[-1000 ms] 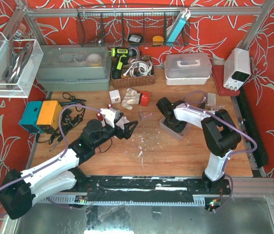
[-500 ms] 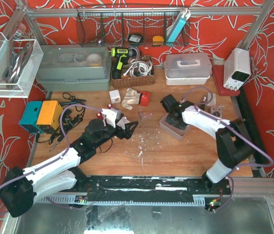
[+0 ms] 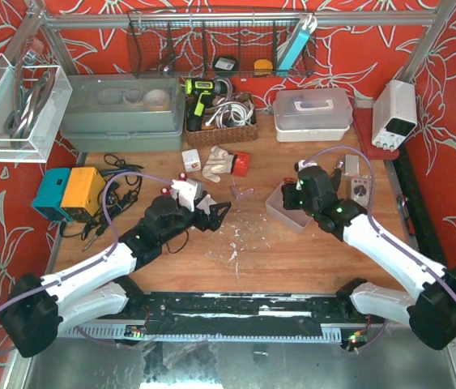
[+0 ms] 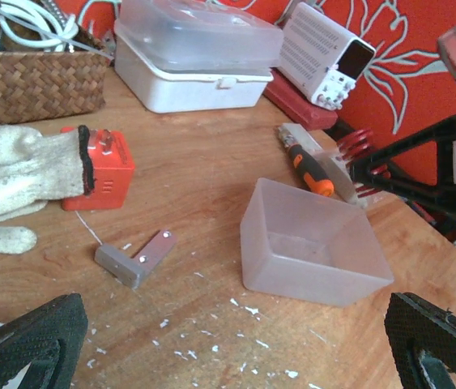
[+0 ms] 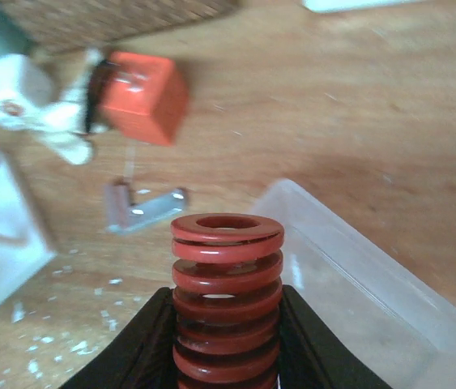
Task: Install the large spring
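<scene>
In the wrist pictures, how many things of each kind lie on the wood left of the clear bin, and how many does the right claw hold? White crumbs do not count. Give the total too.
Glove: 1
Red block: 1
Bracket: 1
White cube: 1
White plate-like part: 1
Spring, in the right claw: 1
Total: 6

Lower coils of the large spring (image 5: 227, 275) beyond the bottom edge; orange box (image 5: 142, 96) and metal bracket (image 5: 134, 212) blurred.

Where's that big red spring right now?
Right wrist view shows the red spring held in the right claw, just by the clear plastic bin on the table's right half.
</scene>
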